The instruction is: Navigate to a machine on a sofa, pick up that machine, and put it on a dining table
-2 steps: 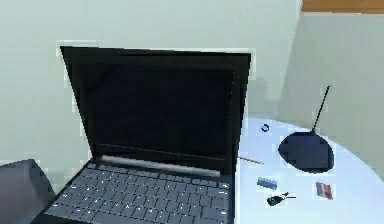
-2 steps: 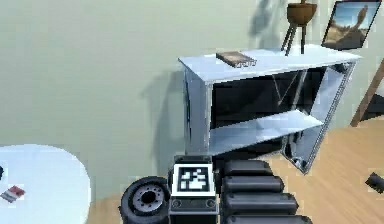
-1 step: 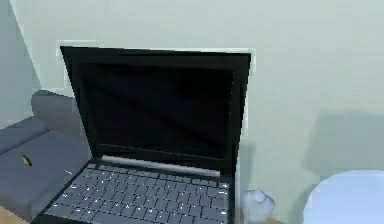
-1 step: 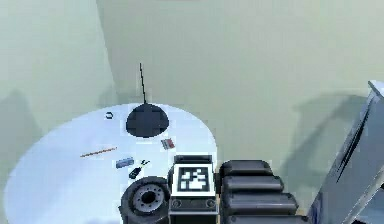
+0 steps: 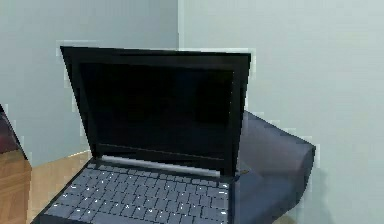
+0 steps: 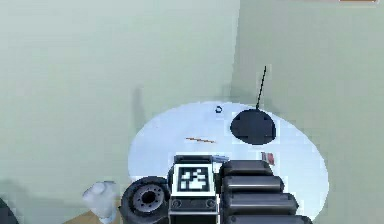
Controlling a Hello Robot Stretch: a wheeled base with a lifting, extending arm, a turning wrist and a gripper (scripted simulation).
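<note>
An open laptop [image 5: 155, 130] with a black screen and a grey keyboard shows very close in the forward view; what it rests on is hidden. A round white table [image 6: 295, 170] stands against the pale walls in the arm side view. My arm's dark bar [image 6: 250, 195] rises from the bottom edge to over the middle of the table, with a white marker square [image 6: 195, 180] at its end. Left of the marker is the gripper's dark round body [image 6: 148, 198]. Its far end is unclear, so I cannot tell whether it holds anything.
On the table lie a dark dome [image 6: 252, 126] with a thin stick rising from it, a thin flat item [image 6: 200, 139] and a small red-and-white thing [image 6: 268, 158]. A pale crumpled object [image 6: 100, 200] sits beside the gripper. A dark upholstered seat [image 5: 285, 160] stands behind the laptop.
</note>
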